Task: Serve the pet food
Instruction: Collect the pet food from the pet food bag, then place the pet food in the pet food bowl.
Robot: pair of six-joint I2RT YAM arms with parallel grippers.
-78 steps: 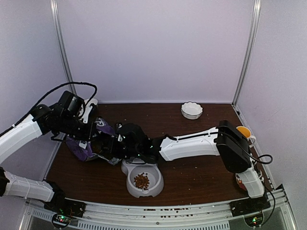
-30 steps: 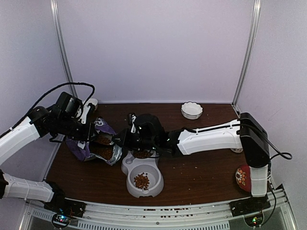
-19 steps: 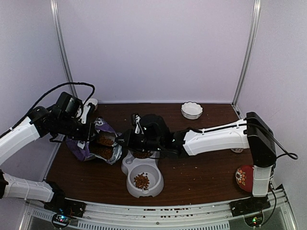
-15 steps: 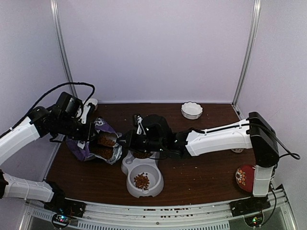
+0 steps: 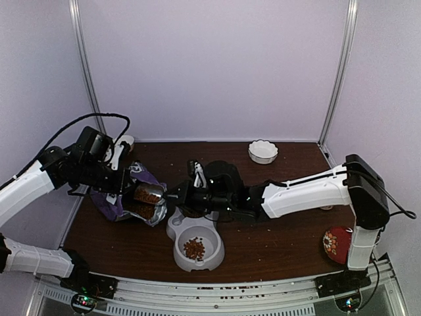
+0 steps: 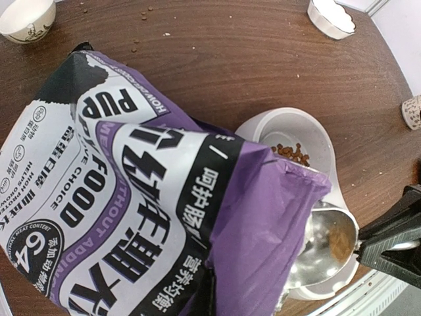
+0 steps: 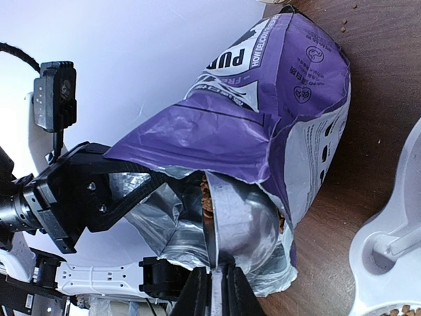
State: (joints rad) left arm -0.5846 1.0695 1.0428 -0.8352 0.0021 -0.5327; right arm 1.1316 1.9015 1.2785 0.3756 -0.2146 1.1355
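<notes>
One purple bag [image 5: 117, 201] lies open-mouthed on the left of the brown table [image 5: 276, 237]. The left gripper [image 5: 126, 184] is clamped on the bag's upper edge, holding the mouth open. The right gripper [image 7: 217, 293] is closed on the handle of one metal scoop [image 7: 240, 227], whose bowl sits at the bag mouth. The pet food [image 7: 207, 191] is in three places: inside the bag by the scoop, plenty in the scoop [image 6: 337, 242], and a small heap in the near compartment [image 5: 193, 248] of the one grey double bowl [image 5: 214, 253]. The right arm crosses over the bowl's far compartment and hides most of it from above. Stray pellets dot the table. Also there are one white fluted dish [image 5: 263, 151] far right, one small white cup [image 5: 125, 141] far left behind the bag, and one red disc [image 5: 334, 241] near right. Bag print readable: "PUP", "FOOD", "64" and large Chinese characters; the smallest lines are too tiny to read.
</notes>
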